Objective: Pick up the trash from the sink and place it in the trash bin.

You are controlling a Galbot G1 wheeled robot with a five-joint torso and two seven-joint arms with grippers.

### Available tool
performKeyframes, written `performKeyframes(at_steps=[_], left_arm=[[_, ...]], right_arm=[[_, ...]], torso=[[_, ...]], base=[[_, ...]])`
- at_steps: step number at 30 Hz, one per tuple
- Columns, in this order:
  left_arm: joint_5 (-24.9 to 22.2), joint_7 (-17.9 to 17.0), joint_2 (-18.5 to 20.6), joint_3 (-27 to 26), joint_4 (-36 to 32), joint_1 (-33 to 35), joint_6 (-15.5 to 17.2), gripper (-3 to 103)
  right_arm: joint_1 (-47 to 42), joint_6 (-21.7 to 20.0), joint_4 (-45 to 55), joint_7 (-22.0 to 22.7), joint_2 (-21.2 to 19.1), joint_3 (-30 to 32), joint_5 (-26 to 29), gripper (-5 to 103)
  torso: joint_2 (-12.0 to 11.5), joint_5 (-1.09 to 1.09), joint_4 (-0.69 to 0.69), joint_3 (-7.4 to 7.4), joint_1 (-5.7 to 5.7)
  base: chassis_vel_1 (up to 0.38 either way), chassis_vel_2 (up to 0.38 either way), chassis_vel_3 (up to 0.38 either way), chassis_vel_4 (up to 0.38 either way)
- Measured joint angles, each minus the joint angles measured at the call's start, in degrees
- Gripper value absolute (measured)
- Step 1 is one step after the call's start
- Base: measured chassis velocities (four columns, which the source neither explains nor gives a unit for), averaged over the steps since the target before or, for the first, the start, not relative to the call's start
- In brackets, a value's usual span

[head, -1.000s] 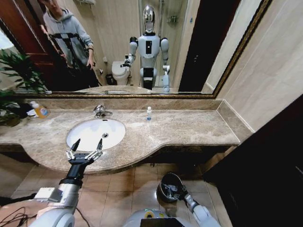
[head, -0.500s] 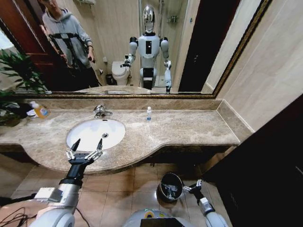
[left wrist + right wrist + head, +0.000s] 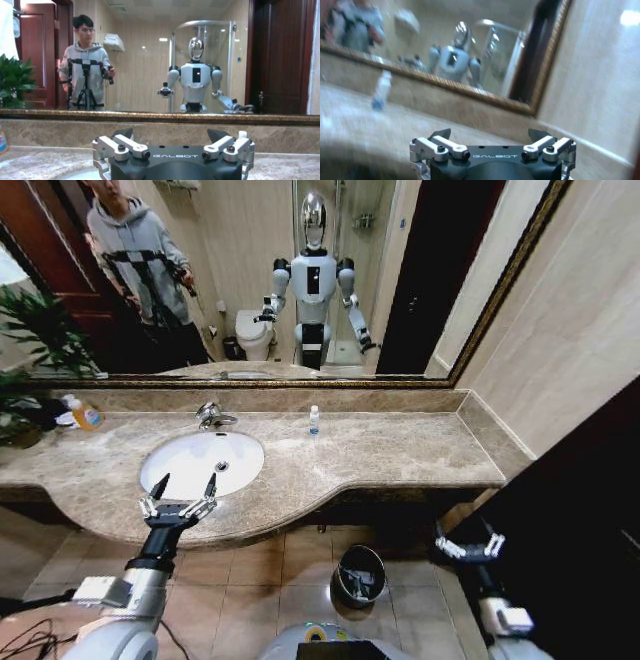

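The white oval sink (image 3: 190, 470) lies in the marble counter, its bowl bare white around the drain (image 3: 222, 466). My left gripper (image 3: 187, 482) hangs open over the sink's front rim, nothing between its fingers; the left wrist view shows it (image 3: 170, 135) facing the mirror. A tiny white-capped clear bottle (image 3: 314, 420) with a blue base stands on the counter to the right of the tap, blurred in the right wrist view (image 3: 380, 92). The dark trash bin (image 3: 341, 565) stands on the floor with pale bits (image 3: 362, 581) inside. My right gripper (image 3: 466, 538) is open and empty, right of the bin, in front of the counter edge (image 3: 489, 133) and a little above it.
A chrome tap (image 3: 212, 416) stands behind the sink. An orange-yellow soap bottle (image 3: 85, 415) and a green plant (image 3: 30, 330) are at the counter's far left. A dark cabinet (image 3: 570, 520) closes in the right side. The mirror (image 3: 250, 280) spans the wall.
My right gripper has lifted away from the trash bin and swung out to the right, coming up near the counter's edge. The left arm has stayed still.
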Motion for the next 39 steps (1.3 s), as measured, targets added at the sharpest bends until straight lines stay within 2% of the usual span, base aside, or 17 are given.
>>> performKeyframes(at_steps=[2, 4, 5, 6, 7, 9, 14, 17, 18, 23, 25, 26, 28, 30, 36, 39], left_arm=[[0.0, 0.0, 0.0, 0.0, 0.0, 0.0, 0.0, 100], [0.0, 0.0, 0.0, 0.0, 0.0, 0.0, 0.0, 100], [0.0, 0.0, 0.0, 0.0, 0.0, 0.0, 0.0, 100], [0.0, 0.0, 0.0, 0.0, 0.0, 0.0, 0.0, 100], [0.0, 0.0, 0.0, 0.0, 0.0, 0.0, 0.0, 100], [0.0, 0.0, 0.0, 0.0, 0.0, 0.0, 0.0, 100], [0.0, 0.0, 0.0, 0.0, 0.0, 0.0, 0.0, 100], [0.0, 0.0, 0.0, 0.0, 0.0, 0.0, 0.0, 100], [0.0, 0.0, 0.0, 0.0, 0.0, 0.0, 0.0, 100], [0.0, 0.0, 0.0, 0.0, 0.0, 0.0, 0.0, 100], [0.0, 0.0, 0.0, 0.0, 0.0, 0.0, 0.0, 100], [0.0, 0.0, 0.0, 0.0, 0.0, 0.0, 0.0, 100], [0.0, 0.0, 0.0, 0.0, 0.0, 0.0, 0.0, 100], [0.0, 0.0, 0.0, 0.0, 0.0, 0.0, 0.0, 100], [0.0, 0.0, 0.0, 0.0, 0.0, 0.0, 0.0, 100], [0.0, 0.0, 0.0, 0.0, 0.0, 0.0, 0.0, 100]], right_arm=[[4.3, -3.5, 0.8, -0.3, -2.6, -2.8, 1.0, 100], [5.5, -4.6, 1.0, -0.4, -3.3, -3.5, 1.3, 100], [8.6, -8.0, 2.1, -1.2, -5.2, -5.4, 3.2, 100], [9.9, -9.8, 2.8, -1.6, -6.0, -6.3, 4.5, 100], [9.9, -9.8, 2.8, -1.6, -6.0, -6.3, 4.5, 100], [14.5, -14.7, 3.7, -4.1, -8.3, -9.0, 8.1, 100], [19.1, -17.1, 1.8, -5.4, -10.5, -12.3, 9.6, 100], [25.8, -20.4, -1.3, -5.5, -12.7, -17.8, 12.9, 100], [25.8, -20.4, -1.3, -5.5, -12.7, -17.8, 12.9, 100], [36.6, -22.2, -7.6, -4.7, -13.0, -27.4, 12.9, 100], [38.0, -22.4, -8.5, -4.5, -12.9, -28.8, 12.9, 100], [41.3, -22.7, -11.0, -3.9, -12.6, -32.2, 12.4, 100], [42.6, -22.7, -12.2, -3.6, -12.3, -33.6, 11.9, 100], [47.1, -23.6, -16.0, -2.5, -11.4, -37.8, 11.2, 100], [53.4, -26.2, -21.7, -0.5, -10.0, -42.7, 11.2, 100], [59.9, -28.6, -28.0, 1.0, -8.2, -46.0, 10.9, 100]], torso=[[0.0, 0.03, 0.04, 0.0, 0.0], [0.0, 0.03, 0.05, 0.0, 0.01], [0.0, 0.03, 0.04, 0.01, 0.01], [0.0, 0.0, 0.04, 0.01, 0.02], [0.0, 0.0, 0.04, 0.01, 0.02], [0.0, 0.01, 0.03, 0.01, 0.01], [0.0, 0.03, 0.02, 0.01, 0.01], [0.0, 0.01, 0.01, 0.01, 0.01], [0.0, 0.01, 0.01, 0.01, 0.01], [0.0, 0.01, 0.02, 0.01, 0.01], [0.0, 0.0, 0.02, 0.01, 0.01], [0.0, 0.0, 0.03, 0.01, 0.02], [0.0, 0.01, 0.03, 0.01, 0.02], [0.0, 0.0, 0.02, 0.01, 0.01], [0.0, 0.0, 0.02, 0.01, 0.01], [0.0, 0.0, 0.02, 0.01, 0.01]], base=[[0.0, 0.0, 0.0, 0.0], [0.0, 0.0, 0.0, 0.0], [0.0, 0.0, 0.0, 0.0], [0.0, 0.0, 0.0, 0.0], [0.0, 0.0, 0.0, 0.0], [0.0, 0.0, 0.0, 0.0], [0.0, 0.0, 0.0, 0.0], [0.0, 0.0, 0.0, 0.0], [0.0, 0.0, 0.0, 0.0], [0.0, 0.0, 0.0, 0.0], [0.0, 0.0, 0.0, 0.0], [0.0, 0.0, 0.0, 0.0], [0.0, 0.0, 0.0, 0.0], [0.0, 0.0, 0.0, 0.0], [0.0, 0.0, 0.0, 0.0], [0.0, 0.0, 0.0, 0.0]])
